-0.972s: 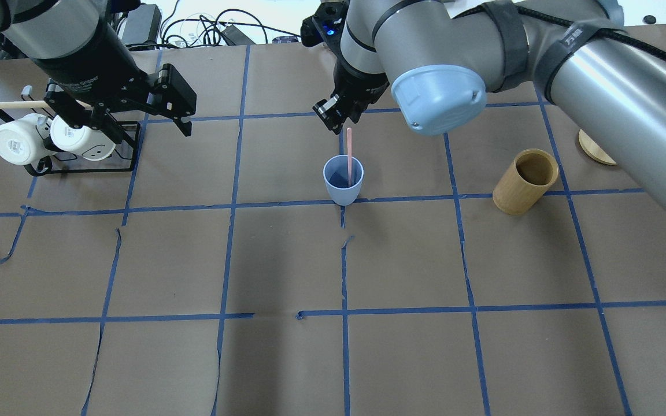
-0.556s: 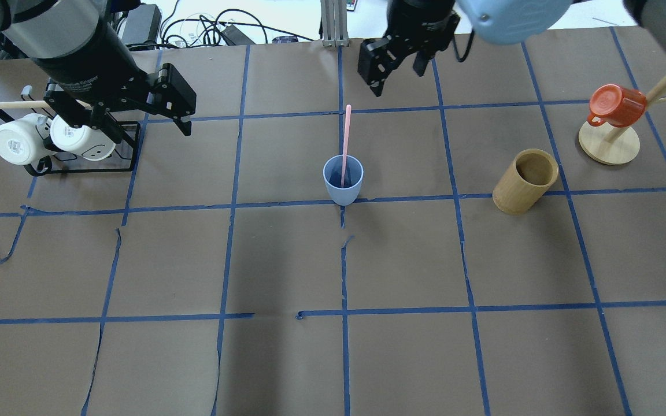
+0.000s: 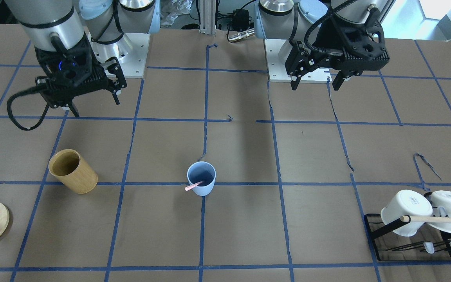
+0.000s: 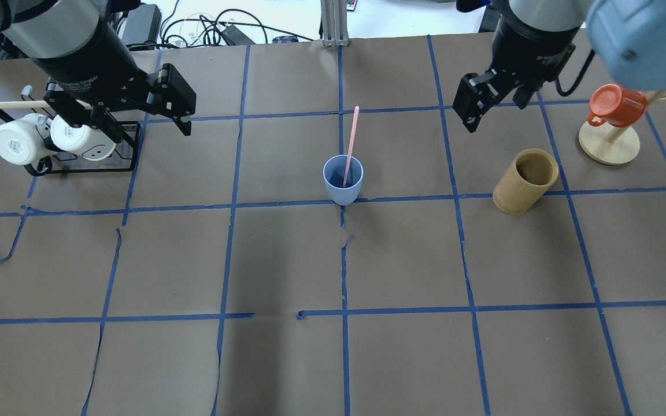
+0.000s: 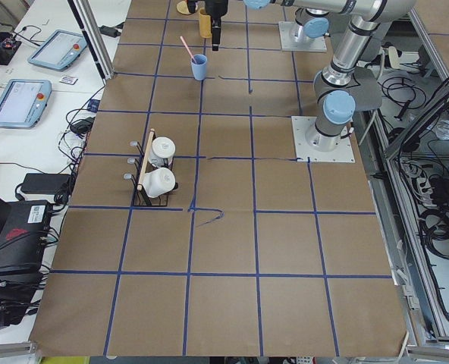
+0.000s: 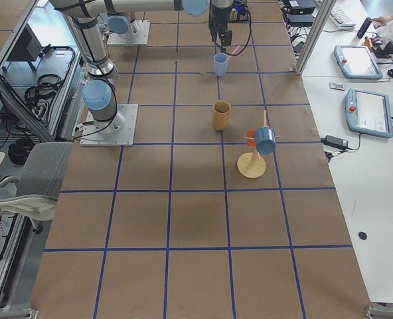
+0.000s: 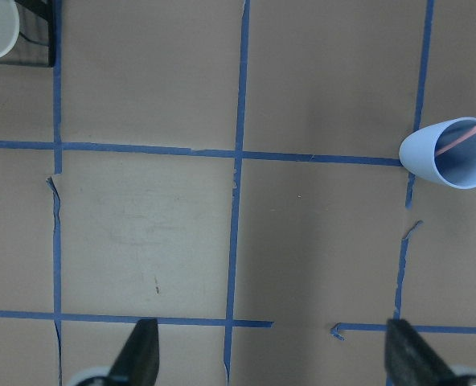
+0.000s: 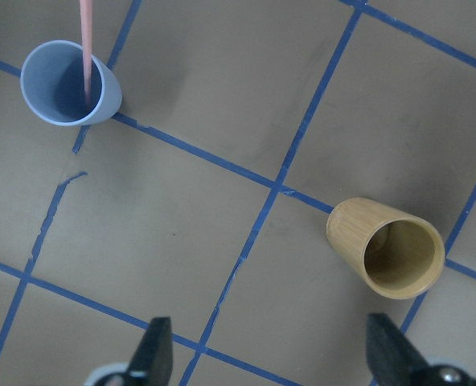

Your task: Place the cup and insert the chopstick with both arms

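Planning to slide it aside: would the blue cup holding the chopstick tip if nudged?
Probably tips easily: the blue cup looks light and tapers toward its base. The pink chopstick leans far above the rim, likely adding leverage.

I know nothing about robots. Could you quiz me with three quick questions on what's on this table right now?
1. True or false: the pink chopstick stands inside the blue cup.
2. Which container has nothing in it? A) blue cup B) bamboo cup C) neither
3. Fill in: the left end effector and the right end effector are both ____ (open or shut).

Key: 1 true; 2 B; 3 open.
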